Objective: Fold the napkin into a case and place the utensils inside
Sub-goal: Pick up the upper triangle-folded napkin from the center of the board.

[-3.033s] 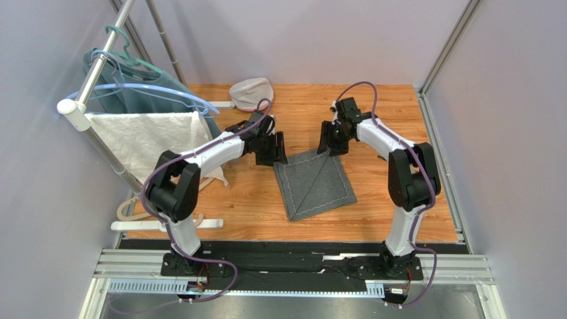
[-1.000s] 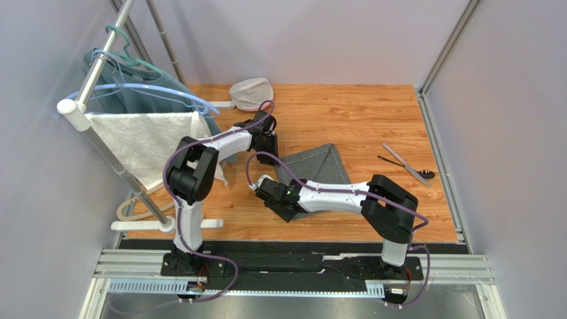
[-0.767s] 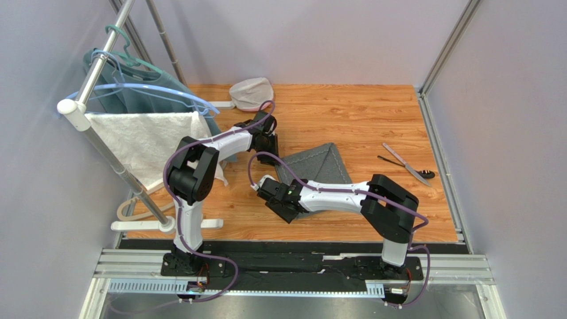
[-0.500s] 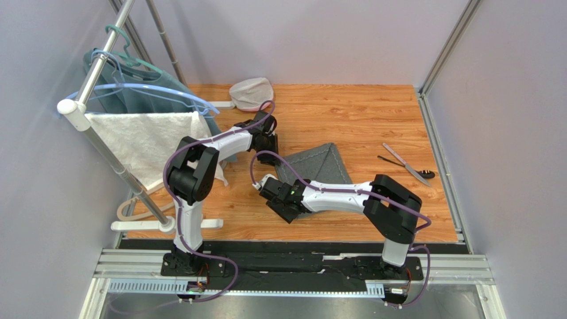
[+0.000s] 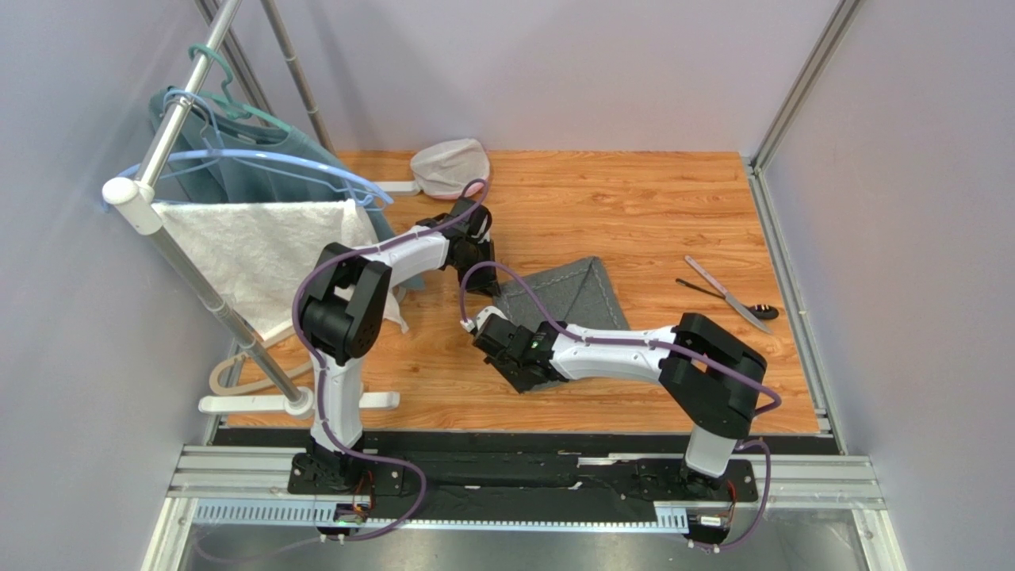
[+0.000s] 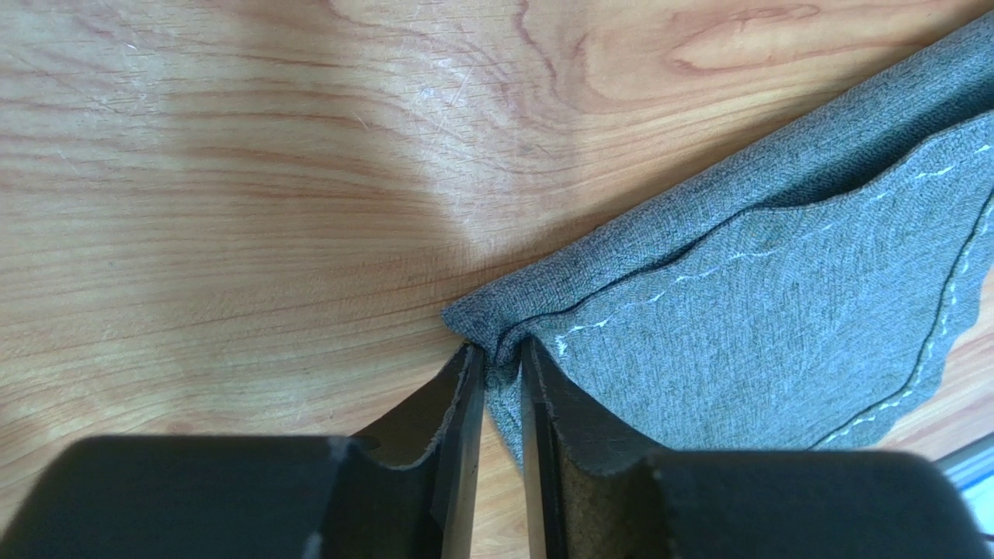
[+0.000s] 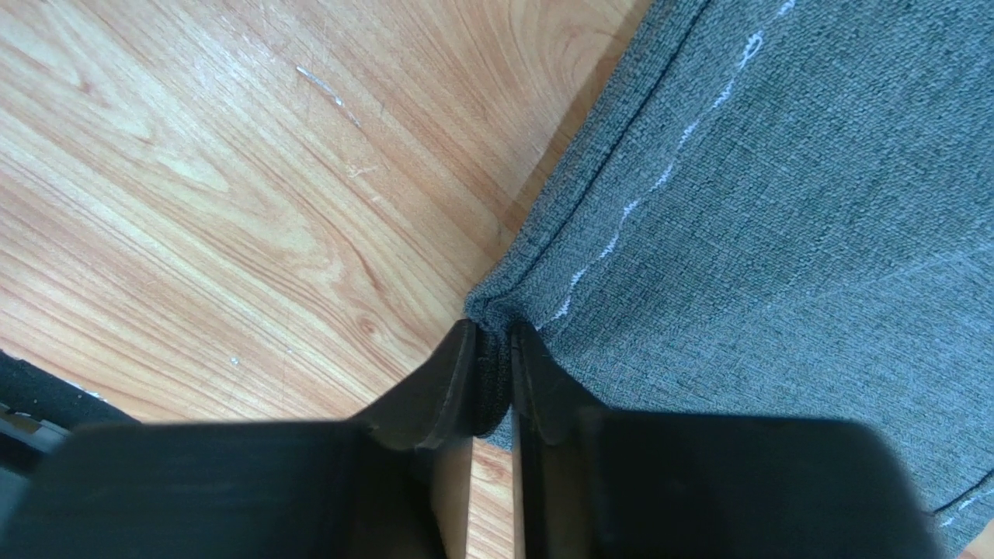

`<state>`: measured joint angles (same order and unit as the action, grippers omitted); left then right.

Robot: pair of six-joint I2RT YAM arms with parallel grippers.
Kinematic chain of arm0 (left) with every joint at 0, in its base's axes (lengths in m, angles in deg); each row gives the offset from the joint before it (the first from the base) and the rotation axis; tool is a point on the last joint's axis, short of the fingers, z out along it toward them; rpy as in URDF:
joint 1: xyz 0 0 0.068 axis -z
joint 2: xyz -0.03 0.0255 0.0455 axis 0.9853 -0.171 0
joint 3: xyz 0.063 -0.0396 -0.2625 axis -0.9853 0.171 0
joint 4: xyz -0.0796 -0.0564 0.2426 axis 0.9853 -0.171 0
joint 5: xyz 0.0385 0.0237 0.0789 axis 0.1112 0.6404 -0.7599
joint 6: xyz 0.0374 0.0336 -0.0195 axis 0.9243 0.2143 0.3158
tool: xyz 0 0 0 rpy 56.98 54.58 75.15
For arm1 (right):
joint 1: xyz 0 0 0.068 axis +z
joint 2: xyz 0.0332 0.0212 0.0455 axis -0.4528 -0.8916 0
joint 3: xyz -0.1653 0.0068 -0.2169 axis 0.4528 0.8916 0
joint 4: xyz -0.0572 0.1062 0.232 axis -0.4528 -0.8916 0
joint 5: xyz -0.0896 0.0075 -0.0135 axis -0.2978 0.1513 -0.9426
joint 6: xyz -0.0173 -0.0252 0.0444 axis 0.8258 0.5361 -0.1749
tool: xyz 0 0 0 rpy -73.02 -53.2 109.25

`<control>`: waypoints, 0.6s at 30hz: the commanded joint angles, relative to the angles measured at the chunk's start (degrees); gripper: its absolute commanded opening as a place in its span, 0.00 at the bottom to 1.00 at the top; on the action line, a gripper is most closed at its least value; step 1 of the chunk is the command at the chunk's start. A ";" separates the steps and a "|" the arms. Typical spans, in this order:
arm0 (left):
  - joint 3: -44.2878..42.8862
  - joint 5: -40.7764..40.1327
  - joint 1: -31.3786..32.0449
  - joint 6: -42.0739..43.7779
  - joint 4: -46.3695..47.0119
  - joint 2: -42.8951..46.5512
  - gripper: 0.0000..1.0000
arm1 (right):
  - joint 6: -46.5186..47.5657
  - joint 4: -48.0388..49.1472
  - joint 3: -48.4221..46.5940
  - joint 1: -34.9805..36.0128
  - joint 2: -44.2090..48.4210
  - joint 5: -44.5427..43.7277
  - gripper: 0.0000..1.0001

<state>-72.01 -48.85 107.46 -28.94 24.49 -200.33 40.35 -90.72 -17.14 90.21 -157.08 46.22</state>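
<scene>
The napkin (image 5: 570, 295) lies folded at the middle of the surface (image 5: 667, 202). The left claw (image 6: 498, 353) pinches its 10 o'clock corner and the right claw (image 7: 492, 349) its 7 o'clock corner (both narrow, on cloth), probably to carry this edge over for another fold. The utensils (image 5: 727, 295) wait at 3 o'clock.

You see bright, even light everywhere. In the left wrist view a soft shadow lies on the table (image 6: 175, 151) at ten o'clock. The close black fingers (image 6: 420, 448) look blurry.
</scene>
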 commanded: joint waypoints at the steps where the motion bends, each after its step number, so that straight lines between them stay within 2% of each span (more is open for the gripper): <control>1: -0.65 -0.56 -0.50 0.02 1.27 -2.10 0.20 | -3.00 1.57 4.48 -0.36 -5.23 1.22 0.07; 3: -1.18 -0.47 -0.50 0.11 1.01 -2.01 0.13 | -3.26 1.39 3.87 -0.36 -4.44 1.22 0.00; 4: -1.62 -0.65 -0.50 0.11 0.05 -1.84 0.07 | -3.52 1.39 3.60 -0.36 -3.22 1.57 0.00; 7: -2.59 -0.91 -0.50 0.02 -1.53 -0.26 0.01 | -3.96 0.34 1.93 -0.36 -0.32 2.62 0.00; 11: -4.78 -1.87 -0.59 -0.06 -4.61 2.20 0.00 | -5.10 -0.10 0.35 -0.27 6.79 6.22 0.00; 18: -3.91 -2.67 -0.94 -0.85 -6.81 8.26 0.00 | -8.18 0.33 -0.97 -0.36 12.78 11.33 0.00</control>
<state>-74.55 -49.47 107.35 -29.34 17.94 -198.89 35.65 -90.77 -16.71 89.51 -148.82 52.47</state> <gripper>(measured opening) 0.014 0.099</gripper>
